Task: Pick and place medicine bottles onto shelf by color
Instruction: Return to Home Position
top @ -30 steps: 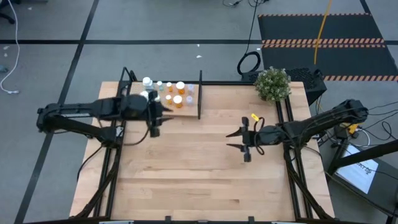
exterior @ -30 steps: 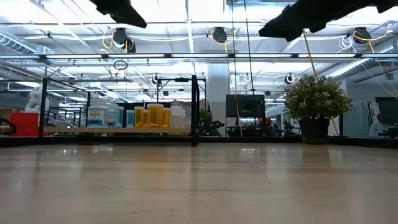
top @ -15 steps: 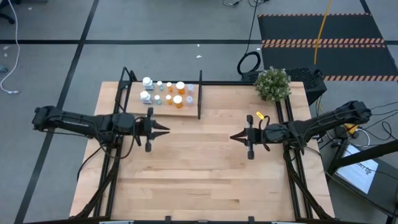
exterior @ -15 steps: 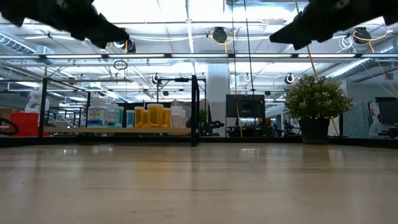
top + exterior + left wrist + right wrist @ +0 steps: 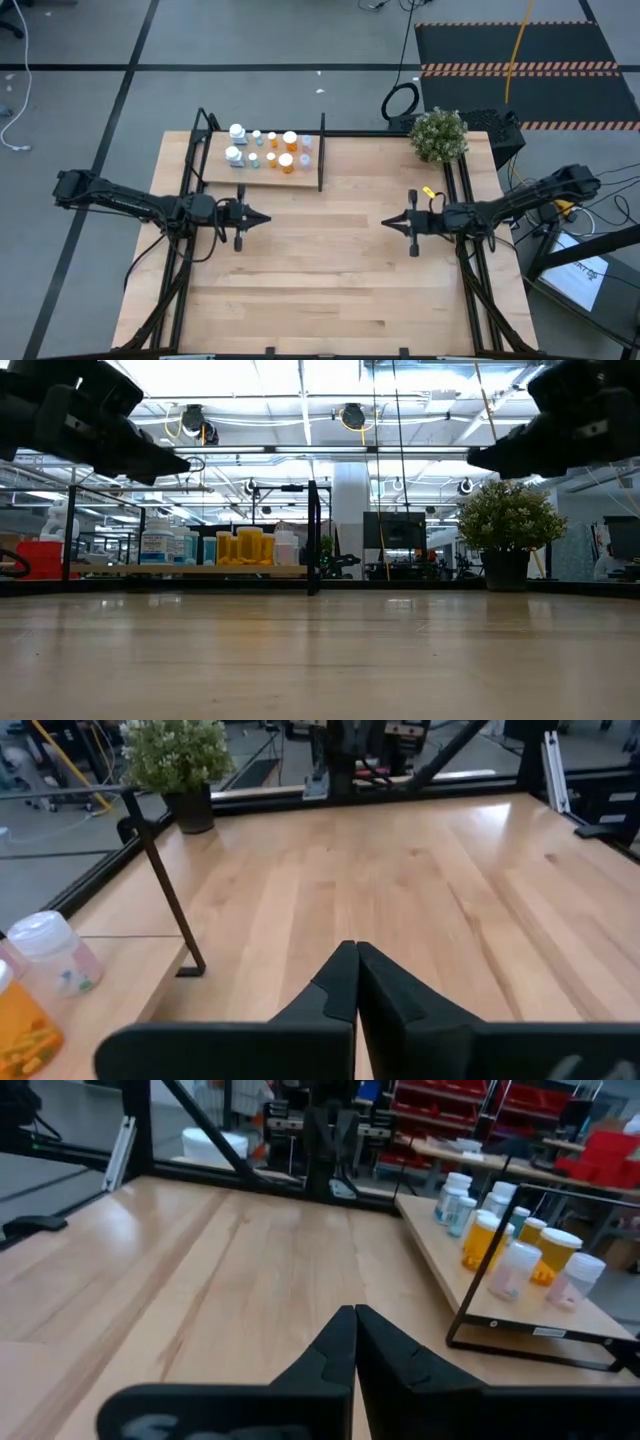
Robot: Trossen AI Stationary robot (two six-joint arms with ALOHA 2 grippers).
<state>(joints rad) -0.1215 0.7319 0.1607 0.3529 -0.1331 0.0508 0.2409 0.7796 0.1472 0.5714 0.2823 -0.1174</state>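
Bottles (image 5: pixel 266 150) stand grouped on the shelf (image 5: pixel 215 172) at the far left of the surface (image 5: pixel 320 290) in your high view. The left claw (image 5: pixel 264 217) hangs just on the near side of the shelf, pinched together and empty, tips pointing right. The right claw (image 5: pixel 386 223) faces it from well apart, likewise closed on nothing.

In the low view, white and orange bottles line the shelf beyond both raised arms.

Your left wrist view shows a pale bottle (image 5: pixel 55 955) and an orange bottle (image 5: pixel 20 1030) off to one side, so the shelf lies beside this claw, not ahead.

Your right wrist view shows the shelf to the right of that claw.

I judge the sorting done. Draw each arm outward, the left one minding the shelf posts.
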